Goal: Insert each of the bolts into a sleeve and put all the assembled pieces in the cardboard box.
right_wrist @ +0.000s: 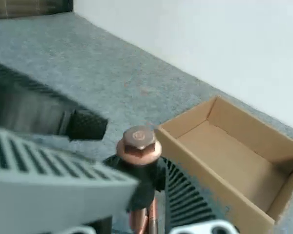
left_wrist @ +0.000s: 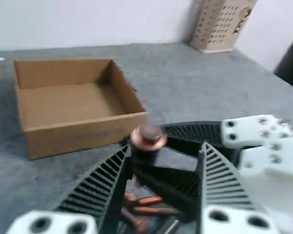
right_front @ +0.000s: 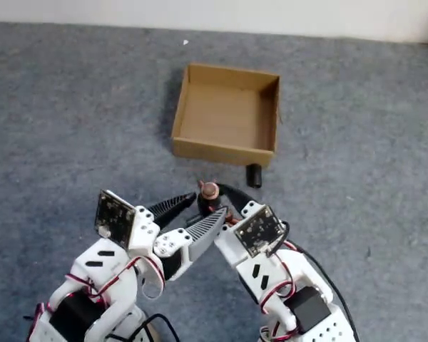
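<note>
1. The bolt (right_front: 209, 190) stands head-up in a black sleeve (left_wrist: 144, 152). That sleeve sits upright in my right gripper (right_front: 215, 205), whose jaws are pinched on it.
2. My left gripper (left_wrist: 165, 149) is level with it, jaws spread, one tip on each side of the sleeve. I cannot tell whether either tip touches it.
3. Both my arms lean forward and inward, so the two sets of jaws meet at the sleeve.
4. Under my left jaws, loose bolts (left_wrist: 149, 207) lie on the grey carpet (right_front: 71, 107).
5. Just beyond my right jaws a second sleeve (right_front: 253, 174) lies on its side, close to the front wall of the cardboard box (right_front: 221, 151). The box stands open ahead of both grippers.
</note>
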Available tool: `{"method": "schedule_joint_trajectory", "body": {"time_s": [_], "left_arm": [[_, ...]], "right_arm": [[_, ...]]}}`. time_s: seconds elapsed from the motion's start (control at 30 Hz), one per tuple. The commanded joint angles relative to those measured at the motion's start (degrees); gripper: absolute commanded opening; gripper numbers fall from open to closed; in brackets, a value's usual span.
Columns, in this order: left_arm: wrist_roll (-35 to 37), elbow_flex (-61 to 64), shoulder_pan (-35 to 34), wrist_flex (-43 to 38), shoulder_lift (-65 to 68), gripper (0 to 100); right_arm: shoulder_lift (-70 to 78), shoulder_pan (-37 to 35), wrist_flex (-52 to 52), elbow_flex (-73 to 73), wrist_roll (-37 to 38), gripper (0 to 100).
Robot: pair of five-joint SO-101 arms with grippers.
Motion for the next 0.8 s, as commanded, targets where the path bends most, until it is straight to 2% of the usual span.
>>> {"method": "schedule_joint_trajectory", "body": {"time_s": [0.0,0.13,0.2,0.3,0.37,0.47,0.53,0.77], "left_arm": [[-7.12,-0.92,-3.56,2.11,-0.57,24],[-13.63,-3.38,-11.38,4.75,-0.57,24],[-14.59,-4.26,-16.66,6.24,-0.57,24],[-14.15,-3.74,-23.52,7.56,-0.57,24],[-14.15,-3.12,-26.68,8.79,-0.57,20],[-14.15,-1.19,-30.29,8.88,-0.57,9],[-14.33,0.40,-32.57,8.97,-0.57,1],[-14.24,8.31,-39.43,8.62,-0.57,1]], "right_arm": [[-0.84,0.75,-1.71,-3.47,0.00,0.5],[-0.31,4.35,-1.71,-3.47,-3.34,0.5],[-0.13,8.31,-1.01,-3.47,-5.54,0.5],[-0.13,11.56,5.85,-3.91,-3.69,0.5],[-0.04,12.62,8.57,-4.97,-2.73,0.5],[1.98,13.49,10.77,-7.87,-2.29,0.5],[6.90,14.02,12.00,-12.26,-2.29,0.5],[37.49,14.02,12.79,-34.77,-2.64,0.5]]}}
